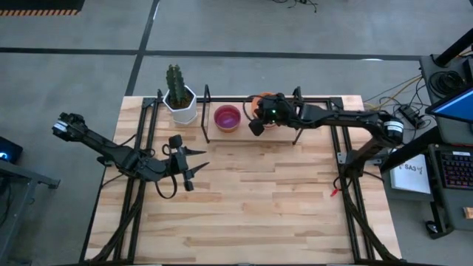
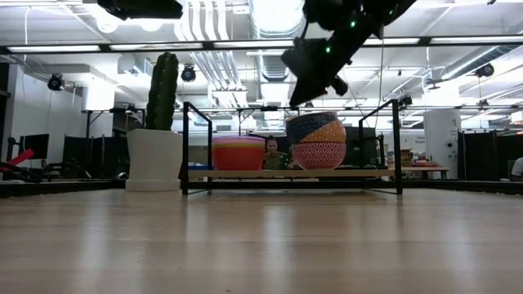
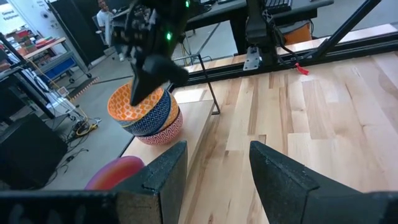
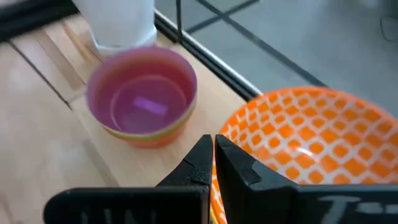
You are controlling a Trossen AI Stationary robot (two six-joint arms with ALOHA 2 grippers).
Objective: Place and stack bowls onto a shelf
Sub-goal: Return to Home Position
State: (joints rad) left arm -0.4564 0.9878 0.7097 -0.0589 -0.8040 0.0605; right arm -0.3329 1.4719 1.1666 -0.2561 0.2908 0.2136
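The shelf (image 1: 244, 137), a low black-rod rack with a light wood board, stands at the table's far middle. On its left part sits a stack of plain bowls (image 1: 227, 118), purple on top (image 4: 142, 99). To the right of it, a tilted stack of patterned bowls (image 2: 317, 140) has an orange-and-white one on top (image 4: 311, 143). My right gripper (image 4: 213, 152) is shut. It hovers just above the near left rim of that top bowl and looks clear of it in the low view (image 2: 298, 98). My left gripper (image 1: 198, 166) is open and empty over the table's left middle.
A white hexagonal pot with a cactus (image 1: 179, 102) stands just left of the shelf. Black table-edge frames (image 1: 137, 185) run along both sides. The shelf's right part (image 1: 318, 133) is bare board. A person (image 2: 270, 149) shows in the room behind.
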